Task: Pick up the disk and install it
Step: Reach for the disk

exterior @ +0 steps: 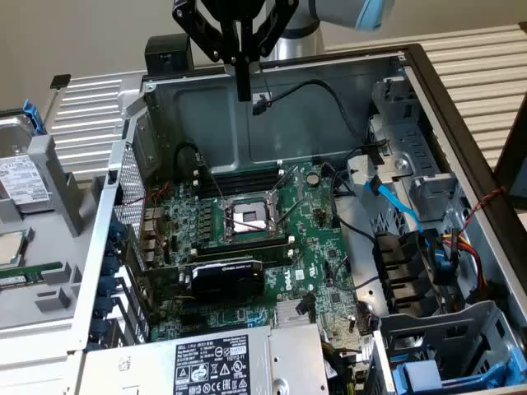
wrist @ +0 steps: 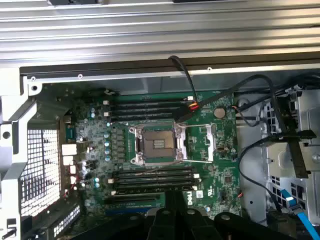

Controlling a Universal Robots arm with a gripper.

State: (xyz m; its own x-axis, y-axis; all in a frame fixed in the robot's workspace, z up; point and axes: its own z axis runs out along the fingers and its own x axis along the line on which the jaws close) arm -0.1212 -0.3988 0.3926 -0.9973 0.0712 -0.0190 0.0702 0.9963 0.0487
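**Item: pincer** [exterior: 244, 92]. Upper centre of the exterior view, hanging over the rear of the open computer case [exterior: 412, 62]. Its fingers are pressed together, point down and carry nothing. It touches nothing.

**Item: the disk** [exterior: 18, 177]. Far left edge of the exterior view, outside the case wall. Silver-grey body with the white label facing up, and a blue carrier [exterior: 31, 115] standing at its upper end. It lies flat among grey metal parts, well apart from the pincer.

**Item: case interior.** Green motherboard [exterior: 321, 271] at centre, with the bare processor socket [exterior: 249, 218] in its middle. Power-supply box [exterior: 214, 366] at lower centre. A blue plastic piece [exterior: 420, 374] sits in the bay at lower right, with cables strung along the right wall.

**Step in hand (judgement):** the approach stage of the pick. The disk is not yet grasped and nothing has been installed.

**Requirements of the pick (judgement):**
- The pincer would need to be carried across to the exterior view's left, clear of the case wall.
- It would need to spread wide enough for the disk's body or carrier edge.
- It would need to descend squarely, so the flat drive does not skid on the metal beneath.
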